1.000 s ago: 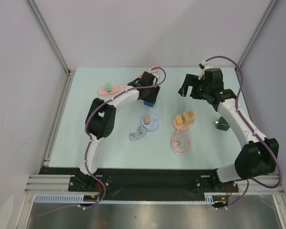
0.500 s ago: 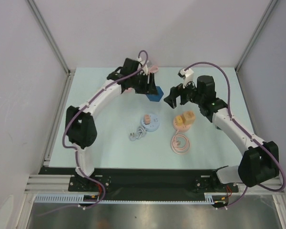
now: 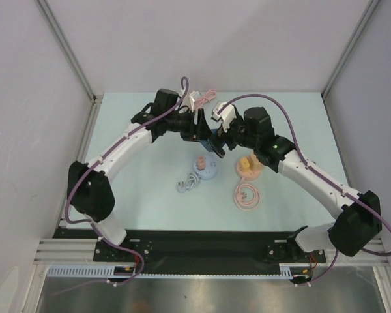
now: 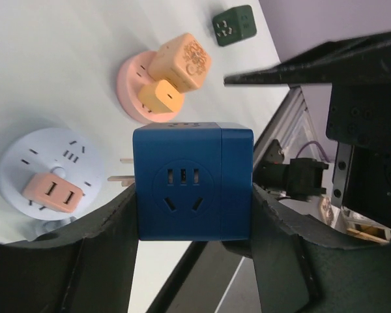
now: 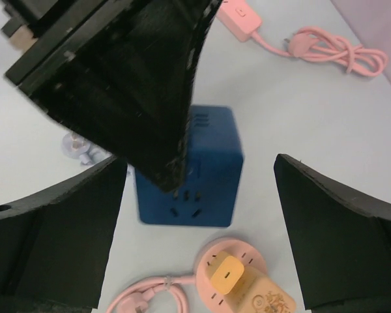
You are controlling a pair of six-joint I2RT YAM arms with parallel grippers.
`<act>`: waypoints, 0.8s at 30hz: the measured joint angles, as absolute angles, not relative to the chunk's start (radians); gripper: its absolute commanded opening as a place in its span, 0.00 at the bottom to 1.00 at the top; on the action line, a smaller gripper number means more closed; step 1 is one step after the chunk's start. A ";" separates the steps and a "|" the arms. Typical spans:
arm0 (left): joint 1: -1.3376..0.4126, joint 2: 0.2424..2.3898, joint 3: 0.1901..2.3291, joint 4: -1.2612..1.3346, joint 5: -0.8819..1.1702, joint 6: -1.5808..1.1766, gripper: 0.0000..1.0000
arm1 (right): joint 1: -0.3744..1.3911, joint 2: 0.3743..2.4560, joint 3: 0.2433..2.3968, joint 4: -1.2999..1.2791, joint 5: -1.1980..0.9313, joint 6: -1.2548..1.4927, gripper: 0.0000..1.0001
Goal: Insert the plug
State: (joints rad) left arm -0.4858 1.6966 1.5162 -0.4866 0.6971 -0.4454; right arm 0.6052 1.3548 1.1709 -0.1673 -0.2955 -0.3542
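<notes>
My left gripper (image 3: 207,134) is shut on a blue cube socket adapter (image 3: 214,145) and holds it above the table's middle. In the left wrist view the cube (image 4: 192,179) sits between the jaws (image 4: 192,218), socket face toward the camera, its metal prongs (image 4: 120,177) pointing left. My right gripper (image 3: 227,138) is open and empty, right beside the cube. In the right wrist view the cube (image 5: 195,173) lies between and beyond my open fingers (image 5: 52,241), partly hidden by the left gripper's finger (image 5: 117,72).
A light blue round socket (image 3: 205,167) holds an orange plug (image 4: 52,192). A pink round socket (image 3: 242,171) carries orange adapters (image 3: 253,162); its coiled cable (image 3: 246,195) lies nearer. A pink power strip's cable (image 3: 208,96) is at the back. A dark green cube (image 4: 234,24) lies beyond.
Both arms swung toward the middle. The left gripper lifted the blue cube; the right gripper moved left until it is beside the cube.
</notes>
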 measured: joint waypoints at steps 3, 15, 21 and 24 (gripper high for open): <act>-0.486 1.667 1.475 -0.470 0.716 -0.463 0.00 | 0.628 1.381 1.200 -0.183 -0.265 -0.378 1.00; -0.486 1.587 1.430 -0.428 0.740 -0.491 0.02 | 0.662 1.408 1.216 -0.251 -0.252 -0.400 0.65; -0.483 1.571 1.397 -0.406 0.729 -0.519 0.63 | 0.669 1.408 1.199 -0.239 -0.252 -0.400 0.00; -0.483 1.547 1.367 -0.404 0.709 -0.522 0.72 | 0.672 1.408 1.185 -0.226 -0.277 -0.405 0.00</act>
State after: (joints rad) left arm -0.4831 1.5467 1.3666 -0.4038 0.7086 -0.5220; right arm 0.6716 1.4082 1.1851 -0.2256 -0.2771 -0.4046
